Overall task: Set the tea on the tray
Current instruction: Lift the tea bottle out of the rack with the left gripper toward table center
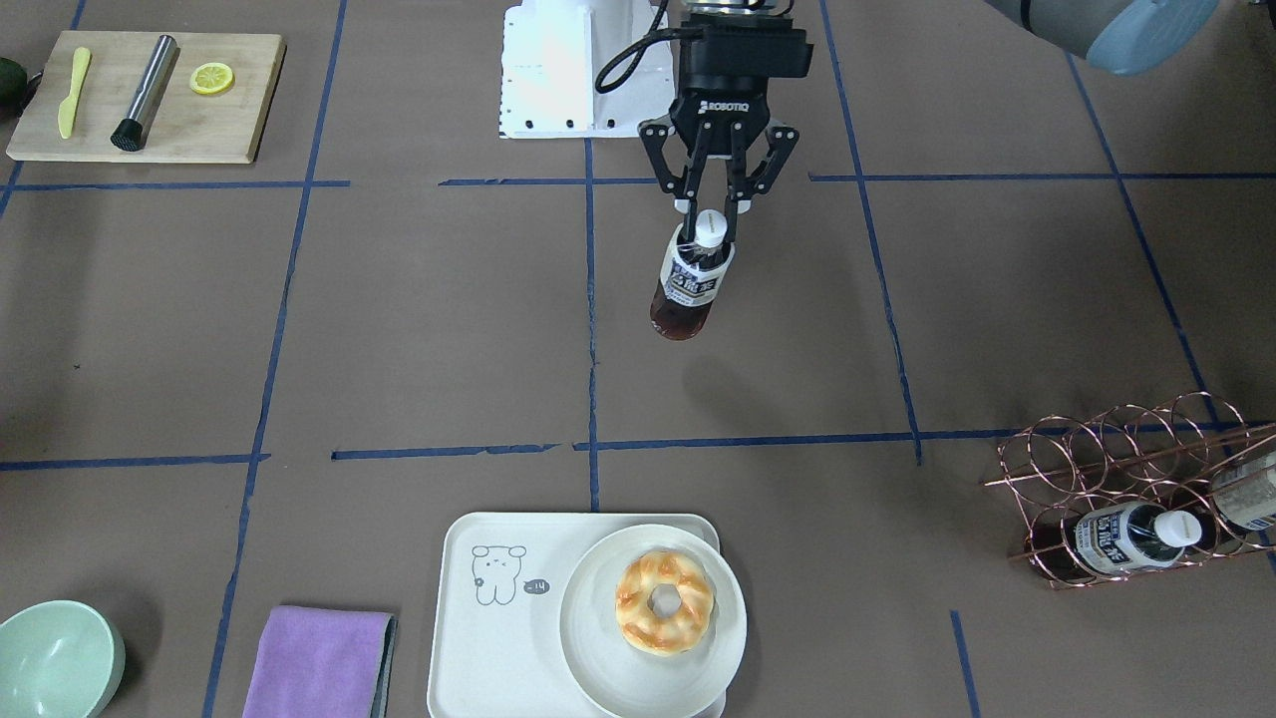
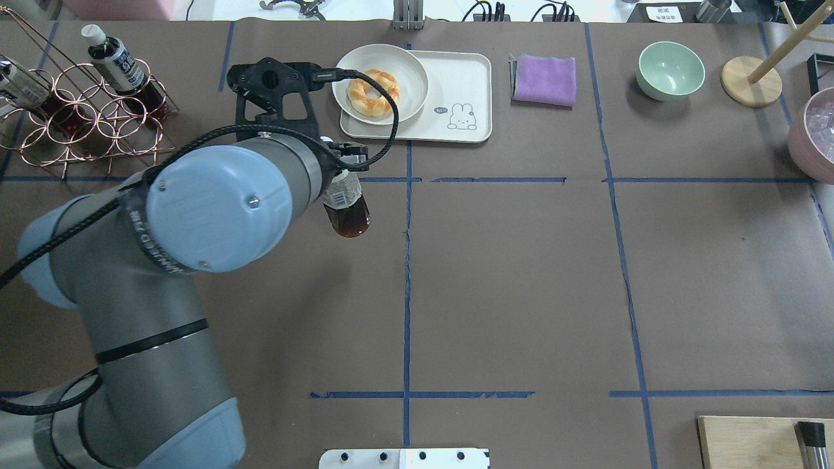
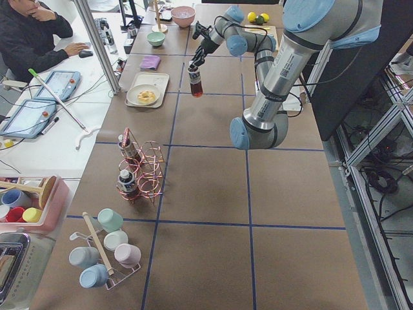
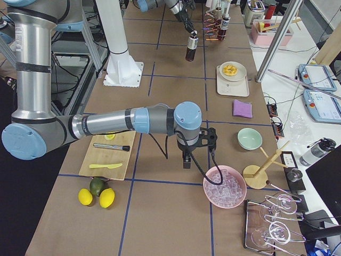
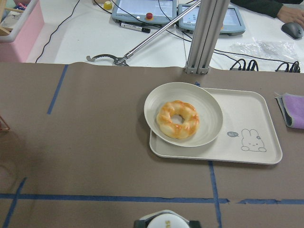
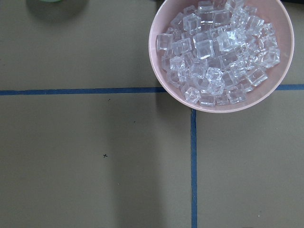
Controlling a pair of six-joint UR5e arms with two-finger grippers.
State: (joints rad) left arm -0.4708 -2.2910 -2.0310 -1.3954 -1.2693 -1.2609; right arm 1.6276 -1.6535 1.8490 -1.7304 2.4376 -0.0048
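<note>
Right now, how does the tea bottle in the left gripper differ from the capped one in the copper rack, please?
The held tea bottle hangs in the air, pinched near its cap by the left gripper; the rack bottle is ungripped. The held tea bottle is nearly upright; the rack bottle leans in a ring of the copper rack. Both are small clear bottles of dark tea with white caps and white-and-blue labels.

We look over a long surface point(image 2: 521, 293) papered in brown and crossed by blue tape lines point(image 2: 407, 260). Along one side we find a white bench point(image 3: 39, 142) with an aluminium post point(image 3: 98, 45) at its edge; on the other, grey floor point(image 3: 390, 219).
</note>
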